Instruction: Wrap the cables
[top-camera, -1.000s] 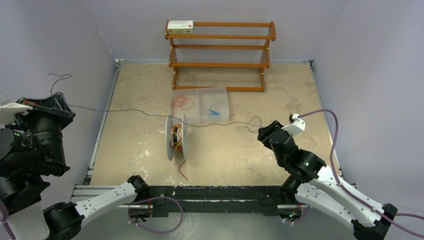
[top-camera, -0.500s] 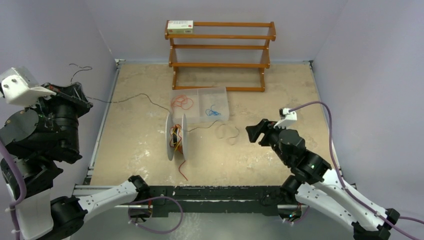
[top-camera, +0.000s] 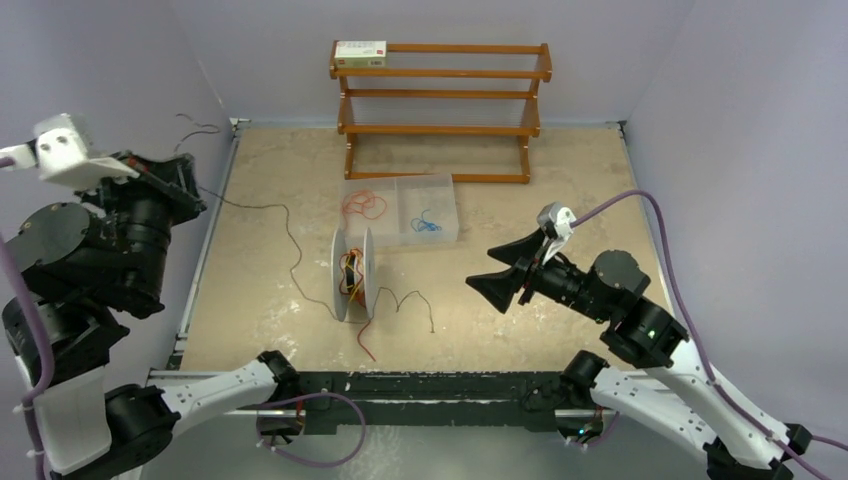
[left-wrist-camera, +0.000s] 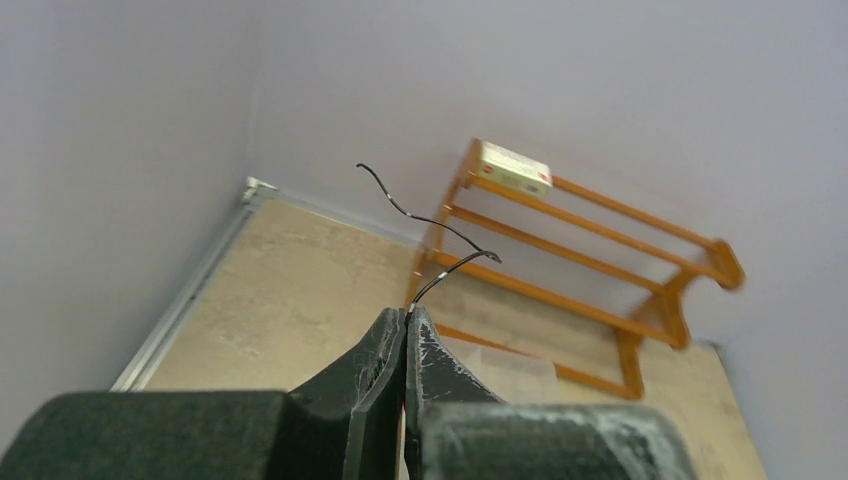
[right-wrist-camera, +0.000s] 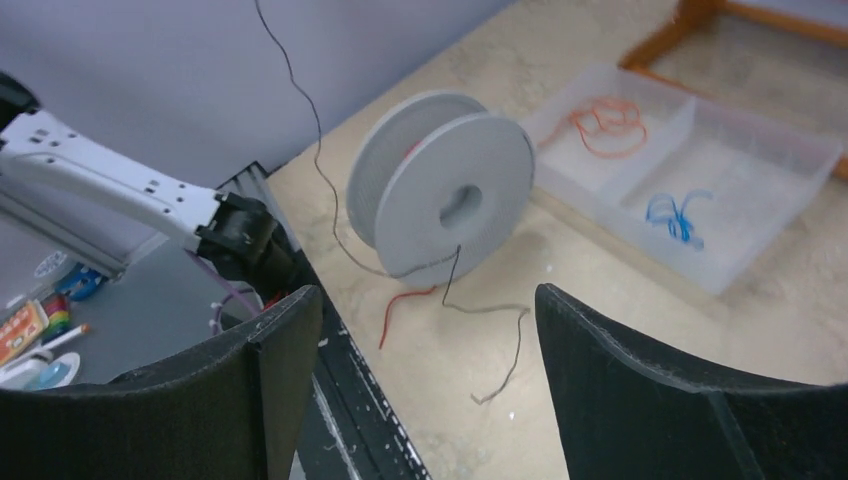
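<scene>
Upper left of the overhead view, the left gripper (top-camera: 188, 180) is clamped on one end of a black cable (top-camera: 291, 245). The cable drops across the tabletop (top-camera: 560, 180) to the grey-white spool (top-camera: 352, 272) at centre, and its loose tail lies just right of the spool. The right gripper (top-camera: 492, 278), jaws wide and empty, hovers at centre right, facing the spool. The step appears to be winding this cable on. Next, the slack tail likely needs picking up and guiding round the core.
</scene>
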